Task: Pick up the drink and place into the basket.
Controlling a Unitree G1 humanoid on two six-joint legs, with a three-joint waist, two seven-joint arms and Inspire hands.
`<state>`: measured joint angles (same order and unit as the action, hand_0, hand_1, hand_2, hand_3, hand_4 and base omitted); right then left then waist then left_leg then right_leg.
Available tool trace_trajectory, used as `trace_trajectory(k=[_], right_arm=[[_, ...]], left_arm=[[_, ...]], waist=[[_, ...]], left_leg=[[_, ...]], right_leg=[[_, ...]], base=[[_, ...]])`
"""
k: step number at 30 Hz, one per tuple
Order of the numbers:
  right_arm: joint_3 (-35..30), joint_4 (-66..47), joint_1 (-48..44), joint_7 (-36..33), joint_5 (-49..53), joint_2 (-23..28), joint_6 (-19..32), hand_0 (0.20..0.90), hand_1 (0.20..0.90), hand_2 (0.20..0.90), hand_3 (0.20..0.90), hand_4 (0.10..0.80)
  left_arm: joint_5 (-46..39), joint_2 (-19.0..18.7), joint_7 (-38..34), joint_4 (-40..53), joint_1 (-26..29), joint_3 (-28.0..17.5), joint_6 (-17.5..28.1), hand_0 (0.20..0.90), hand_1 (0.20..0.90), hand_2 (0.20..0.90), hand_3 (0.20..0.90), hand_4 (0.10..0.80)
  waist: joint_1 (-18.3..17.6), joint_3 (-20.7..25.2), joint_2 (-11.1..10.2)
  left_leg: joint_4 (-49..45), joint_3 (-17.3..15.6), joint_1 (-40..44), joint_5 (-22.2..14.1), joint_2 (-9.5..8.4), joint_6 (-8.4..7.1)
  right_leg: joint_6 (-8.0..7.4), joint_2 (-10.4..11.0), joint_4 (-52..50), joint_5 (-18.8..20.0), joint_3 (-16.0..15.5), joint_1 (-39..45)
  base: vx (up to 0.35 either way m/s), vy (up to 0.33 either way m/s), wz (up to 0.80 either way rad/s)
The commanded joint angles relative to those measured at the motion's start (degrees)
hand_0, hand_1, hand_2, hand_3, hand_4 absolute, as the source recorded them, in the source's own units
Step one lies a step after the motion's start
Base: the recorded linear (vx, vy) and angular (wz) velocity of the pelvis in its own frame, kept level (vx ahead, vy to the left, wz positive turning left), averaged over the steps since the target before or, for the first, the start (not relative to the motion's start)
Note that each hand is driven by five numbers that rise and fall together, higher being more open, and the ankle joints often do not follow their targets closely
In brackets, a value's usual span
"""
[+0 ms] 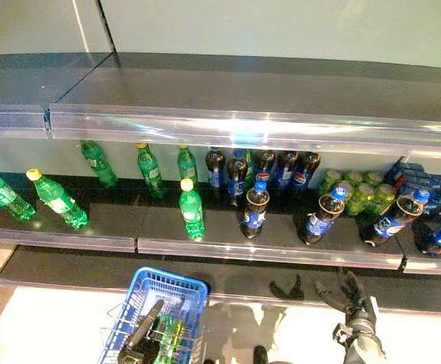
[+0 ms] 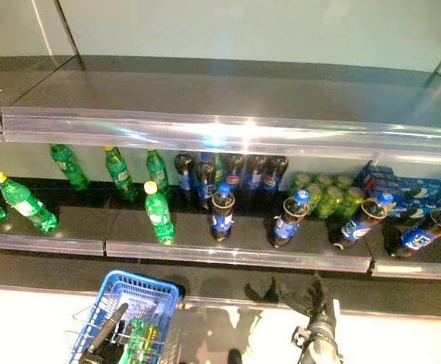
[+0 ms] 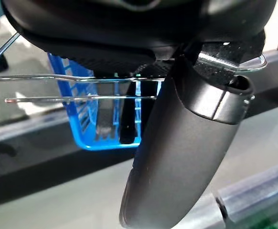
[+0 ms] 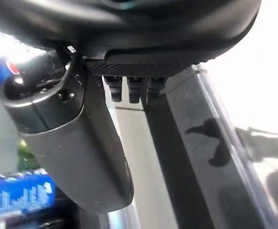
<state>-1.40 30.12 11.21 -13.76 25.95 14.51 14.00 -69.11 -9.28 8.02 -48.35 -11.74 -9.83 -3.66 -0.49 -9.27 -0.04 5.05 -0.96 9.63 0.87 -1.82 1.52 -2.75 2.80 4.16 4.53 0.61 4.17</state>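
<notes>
My left hand (image 1: 139, 336) is shut on the thin wire handles (image 3: 81, 78) of the blue basket (image 1: 169, 291), which hangs low at the left in front of the shelf. A green drink (image 1: 168, 334) lies inside the basket. My right hand (image 1: 353, 302) is low at the right, below the shelf's front edge, with its fingers spread and nothing in it. It also shows in the right wrist view (image 4: 81, 143). Cola bottles with blue caps (image 1: 323, 214) lean on the lower shelf just above and beyond that hand.
The lower shelf (image 1: 266, 254) holds green bottles (image 1: 192, 208) at the left, cola bottles (image 1: 254, 208) in the middle, green cans (image 1: 357, 189) and blue packs (image 1: 433, 186) at the right. An upper shelf (image 1: 243, 125) with a clear front lip overhangs them.
</notes>
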Motion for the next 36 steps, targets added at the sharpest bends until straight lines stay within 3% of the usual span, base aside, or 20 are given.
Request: trace_trajectory(k=[1,7,13,22,36], right_arm=[[-3.17,-9.85,-1.64,0.11,-4.93,5.86,10.12,0.9,0.9,0.9,0.9,0.8],[-2.73,-15.0,-3.66,-2.2,-7.99,7.75,13.98,0.9,0.9,0.9,0.9,0.8],[-2.41,-20.33,-8.98,-5.41,-6.75,10.65,18.6,0.9,0.9,0.9,0.9,0.8],[-1.83,-28.65,-13.71,-13.06,-9.32,14.07,22.91,0.9,0.9,0.9,0.9,0.8],[-5.94,-35.91,-18.42,-13.95,-10.15,16.31,25.6,0.9,0.9,0.9,0.9,0.8]], left_arm=[[-3.34,-3.92,6.46,8.25,4.98,-3.32,7.05,0.3,0.3,0.3,0.2,0.1],[-5.13,-3.54,6.05,9.12,5.75,-0.72,8.76,0.3,0.3,0.3,0.2,0.1],[-9.39,-5.18,5.83,11.14,10.11,2.96,12.48,0.3,0.3,0.3,0.2,0.1],[-13.2,-7.19,5.9,15.16,15.29,6.91,17.86,0.3,0.3,0.3,0.2,0.1],[-15.34,-8.18,6.4,17.6,16.44,6.89,18.2,0.3,0.3,0.3,0.2,0.1]], waist=[[-0.71,2.3,1.14],[-1.03,-1.04,1.29],[-0.78,-9.38,0.08],[0.1,-16.82,-0.84],[0.46,-20.52,-0.48]], left_leg=[[-7.27,-2.42,-3.56,-8.59,-3.46,1.61],[-11.16,-2.15,-7.81,-9.14,-3.73,2.05],[-21.8,-0.68,-19.1,-10.36,-3.97,2.53],[-32.29,0.52,-34.3,-11.42,-3.42,2.63],[-35.21,1.38,-42.45,-10.86,-4.26,2.92]], right_leg=[[-2.47,-0.54,-4.42,-6.05,0.07,-1.02],[-2.68,-0.44,-6.71,-6.2,1.44,-4.57],[-2.16,-0.45,-13.81,-6.72,1.92,-13.24],[-0.7,-2.95,-21.24,-7.12,0.26,-25.73],[0.14,-4.51,-27.1,-8.05,-0.98,-34.47]], base=[[0.014,0.001,-0.17],[-0.047,-0.016,-0.15],[-0.202,-0.068,-0.08],[-0.185,-0.076,-0.03],[-0.043,-0.008,-0.04]])
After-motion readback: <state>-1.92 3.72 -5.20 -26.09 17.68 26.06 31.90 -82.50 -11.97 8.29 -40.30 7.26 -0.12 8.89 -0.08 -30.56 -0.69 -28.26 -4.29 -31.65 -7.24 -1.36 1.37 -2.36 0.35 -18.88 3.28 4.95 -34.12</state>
